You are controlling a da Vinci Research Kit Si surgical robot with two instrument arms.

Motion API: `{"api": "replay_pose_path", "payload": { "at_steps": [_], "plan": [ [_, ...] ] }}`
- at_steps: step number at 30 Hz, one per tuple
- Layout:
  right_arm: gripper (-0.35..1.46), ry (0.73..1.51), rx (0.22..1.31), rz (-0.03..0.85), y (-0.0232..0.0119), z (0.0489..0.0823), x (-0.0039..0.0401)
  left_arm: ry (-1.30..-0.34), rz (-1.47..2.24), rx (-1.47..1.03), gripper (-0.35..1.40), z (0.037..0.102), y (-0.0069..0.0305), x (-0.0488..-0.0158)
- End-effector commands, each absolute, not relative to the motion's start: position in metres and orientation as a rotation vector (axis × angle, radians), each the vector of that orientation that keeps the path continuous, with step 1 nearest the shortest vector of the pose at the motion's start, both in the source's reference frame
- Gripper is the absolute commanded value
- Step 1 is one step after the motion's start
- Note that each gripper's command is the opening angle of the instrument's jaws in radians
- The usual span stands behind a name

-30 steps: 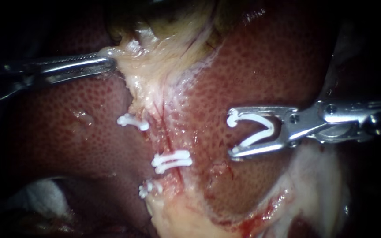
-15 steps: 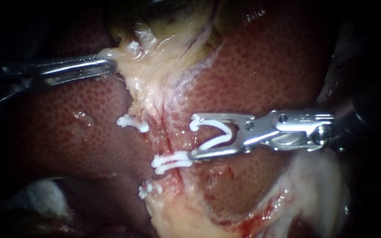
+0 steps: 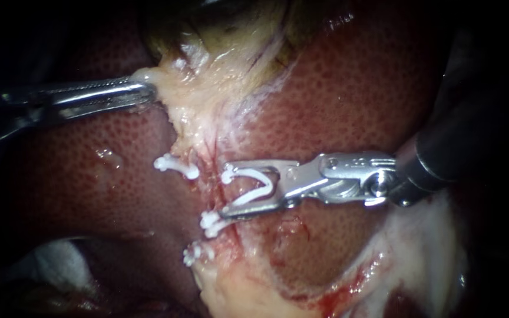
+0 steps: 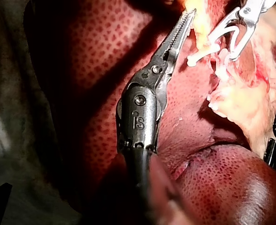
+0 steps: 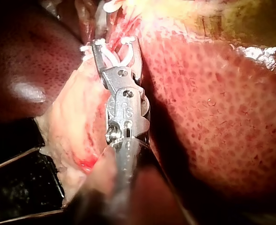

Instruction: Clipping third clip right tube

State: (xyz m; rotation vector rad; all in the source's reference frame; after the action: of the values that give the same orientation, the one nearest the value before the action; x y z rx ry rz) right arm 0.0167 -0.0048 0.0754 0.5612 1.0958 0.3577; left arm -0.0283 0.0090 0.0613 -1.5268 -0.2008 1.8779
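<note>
White clip (image 3: 255, 185) gripped in hand, right instrument (image 3: 224, 195) has reached the tube (image 3: 219, 154); left instrument (image 3: 144, 88) grips tissue (image 3: 179, 88).

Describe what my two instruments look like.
Left instrument: slim polished steel, long narrow finely toothed tip, dark shaft. Right instrument: shorter, broader bright steel, slotted tip, rivets at its hinge, black tubular shaft.

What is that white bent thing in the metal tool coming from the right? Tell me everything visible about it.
The white V-shaped plastic clip sits open in the pincer of the right instrument, one arm along each jaw, its bend toward the shaft. Its upper free end carries a small knob. Its mouth faces the pale strip of tissue, its lower end close to a closed white clip.
</note>
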Motion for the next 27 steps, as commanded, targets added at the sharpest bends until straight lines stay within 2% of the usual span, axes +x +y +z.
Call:
{"api": "replay_pose_path", "payload": {
  "at_steps": [1,13,27],
  "plan": [
    [0.50,1.096,0.562,0.360,-0.0047,0.0755,0.0168,-0.201,1.878,-1.528,-0.35,0.0613,0.0089,-0.0283],
    [0.50,1.091,0.598,0.377,-0.0042,0.0763,0.0194,-0.203,1.878,-1.528,-0.35,0.0610,0.0088,-0.0284],
    [0.49,1.171,0.805,0.432,-0.0048,0.0757,0.0193,-0.214,1.880,-1.534,-0.35,0.0620,0.0096,-0.0272]
  ]
}}
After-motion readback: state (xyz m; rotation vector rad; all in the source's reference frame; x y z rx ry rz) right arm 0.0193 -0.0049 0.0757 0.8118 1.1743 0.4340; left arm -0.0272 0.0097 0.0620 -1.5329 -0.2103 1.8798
